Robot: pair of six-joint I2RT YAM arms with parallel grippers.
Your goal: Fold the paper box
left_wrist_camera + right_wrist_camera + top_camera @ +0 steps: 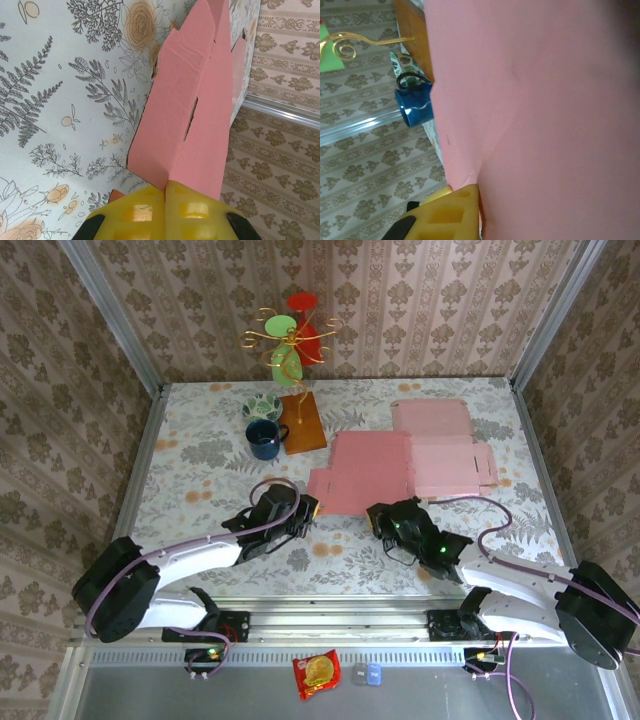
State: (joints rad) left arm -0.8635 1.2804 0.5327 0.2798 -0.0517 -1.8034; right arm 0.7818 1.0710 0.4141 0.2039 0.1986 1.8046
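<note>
The pink paper box point(400, 455) lies unfolded and mostly flat on the floral table, right of centre. My left gripper point(308, 508) is at the near left corner of its front panel. In the left wrist view its yellow fingers point(135, 210) are pressed together on the box point(190, 100) edge, and the panel lifts into a ridge from the left gripper point(165, 186). My right gripper point(378, 515) sits at the near right corner of that panel. There the pink sheet point(545, 110) runs along one yellow finger point(450, 212) of the right gripper point(481, 200) and hides the other.
A blue mug point(264, 438) stands beside a brown wooden board point(303, 422), with a patterned bowl point(262, 406) behind it. A gold wire stand with red and green discs point(290, 335) is at the back. Walls close in the table sides. A snack packet point(316, 673) lies below the near rail.
</note>
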